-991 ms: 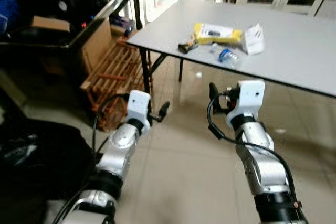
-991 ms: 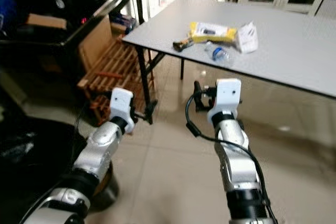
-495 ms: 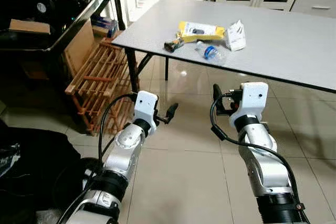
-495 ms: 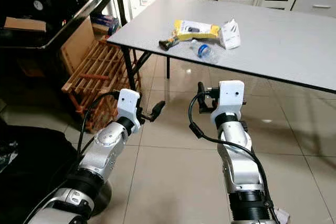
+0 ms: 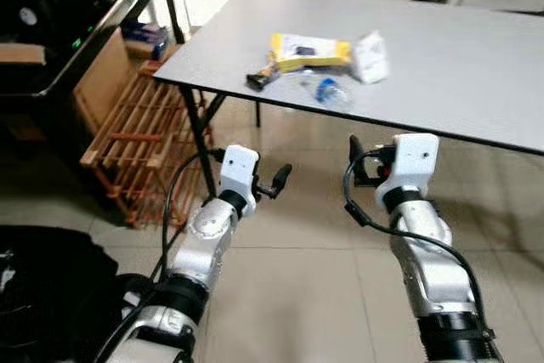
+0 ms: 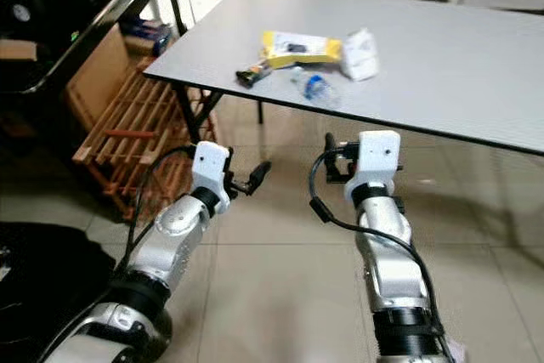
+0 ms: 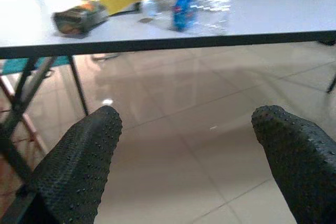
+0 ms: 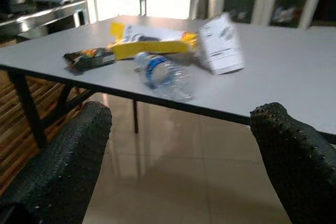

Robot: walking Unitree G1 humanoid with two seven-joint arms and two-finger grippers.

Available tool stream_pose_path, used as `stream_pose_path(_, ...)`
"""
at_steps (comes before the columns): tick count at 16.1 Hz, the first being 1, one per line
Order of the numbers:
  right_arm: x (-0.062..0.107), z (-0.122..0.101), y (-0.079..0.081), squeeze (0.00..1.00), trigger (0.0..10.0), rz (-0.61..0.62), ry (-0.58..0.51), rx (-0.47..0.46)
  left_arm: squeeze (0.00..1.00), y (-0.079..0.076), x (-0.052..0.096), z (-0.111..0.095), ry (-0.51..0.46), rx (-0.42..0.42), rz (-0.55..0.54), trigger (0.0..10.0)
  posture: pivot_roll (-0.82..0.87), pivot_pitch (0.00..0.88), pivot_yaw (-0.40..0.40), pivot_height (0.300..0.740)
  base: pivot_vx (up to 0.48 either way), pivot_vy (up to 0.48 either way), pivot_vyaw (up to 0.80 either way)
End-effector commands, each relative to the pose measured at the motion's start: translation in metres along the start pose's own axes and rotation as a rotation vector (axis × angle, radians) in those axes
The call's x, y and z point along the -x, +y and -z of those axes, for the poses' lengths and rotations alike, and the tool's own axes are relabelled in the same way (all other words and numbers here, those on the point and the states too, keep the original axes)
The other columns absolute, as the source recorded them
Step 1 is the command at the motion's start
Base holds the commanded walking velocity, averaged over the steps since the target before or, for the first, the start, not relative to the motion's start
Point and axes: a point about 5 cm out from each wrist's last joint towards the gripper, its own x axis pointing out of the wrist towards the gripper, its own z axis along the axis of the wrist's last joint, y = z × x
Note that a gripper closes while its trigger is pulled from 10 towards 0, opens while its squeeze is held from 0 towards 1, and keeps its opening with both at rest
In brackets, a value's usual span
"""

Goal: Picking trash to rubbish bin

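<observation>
The robot is standing at the near edge of a grey table (image 5: 476, 57), both arms raised in front of it and a little above the tabletop's height. Compared with a second ago the whole scene is sitting further left in the head views. The camera is shifting as the robot approaches, and the things themselves are not moving.

The trash is lying in a loose cluster near the table's corner, well apart from both grippers:
- a yellow packet (image 5: 308, 50);
- a small dark wrapper (image 5: 262, 79) just beside the packet, nearest the edge;
- a clear plastic bottle (image 5: 327, 91) with a blue label, lying on its side;
- a crumpled white packet (image 5: 369, 44) beside the yellow one.

The left gripper (image 5: 274, 184) is hanging over the tiled floor (image 5: 297, 295) with its jaws spread wide and empty; the left wrist view is looking across the tabletop, with the table's front edge above the two fingertips (image 7: 79, 161). The right gripper (image 6: 333, 159) is likewise held wide and empty, its wrist view looking level across the tabletop at the bottle.

A wooden slatted rack (image 5: 136, 142) is leaning by the table leg. No bin can be made out. Judging by this, the approach is nearly done and no piece is yet grasped; the bottle looks the nearest target for the right arm.
</observation>
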Motion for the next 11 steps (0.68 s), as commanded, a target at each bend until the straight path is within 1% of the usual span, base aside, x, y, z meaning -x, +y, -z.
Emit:
stream_pose_path(1,-0.0016,-0.0043,-0.0037,0.0,10.0,0.016,-0.021,0.007,0.0,-0.0026,-0.0017,-0.0022,-0.005,-0.006,0.017,10.0,-0.08,0.011,0.037,0.74,0.48,0.0,0.0)
stream_pose_path(4,-0.0011,-0.0034,-0.0017,0.0,10.0,0.011,-0.018,0.005,0.0,-0.0032,-0.0014,-0.0025,-0.005,-0.012,0.022,10.0,-0.08,0.013,0.04,0.74,0.48,0.0,0.0)
stream_pose_path(11,-0.0007,-0.0015,-0.0035,0.0,10.0,0.015,-0.006,0.009,0.0,-0.0044,-0.0005,-0.0002,0.006,-0.015,0.027,10.0,-0.08,0.021,0.041,0.74,0.48,0.0,0.0)
